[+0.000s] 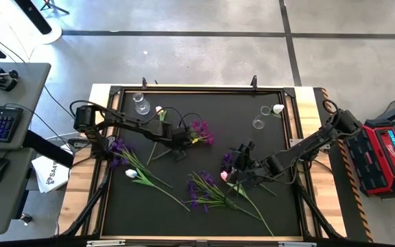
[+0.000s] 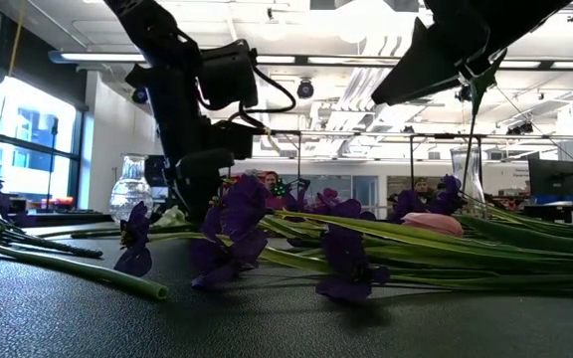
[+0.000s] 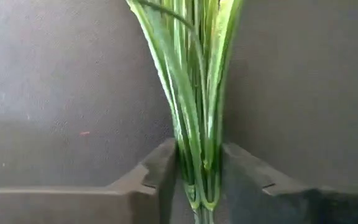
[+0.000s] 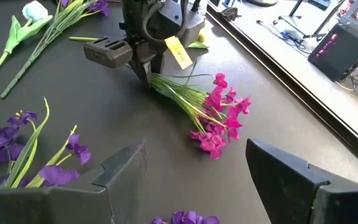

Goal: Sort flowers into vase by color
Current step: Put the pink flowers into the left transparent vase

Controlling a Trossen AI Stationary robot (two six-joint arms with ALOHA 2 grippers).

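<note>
Sorting is at an early stage. The left gripper (image 3: 194, 180) is clamped on the magenta flower (image 4: 219, 121) stems, low over the mat; the right gripper (image 4: 194, 171) hangs with jaws spread, empty. Two vases (image 1: 141, 103) stand at the far edge (one apparently holding a tulip). Three purple flower bunches lie loose.

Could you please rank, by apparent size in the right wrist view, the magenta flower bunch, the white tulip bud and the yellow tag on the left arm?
1. magenta flower bunch, held in the left tool
2. yellow tag
3. white tulip bud, though it lies farther off, so its true size is unsure.
</note>
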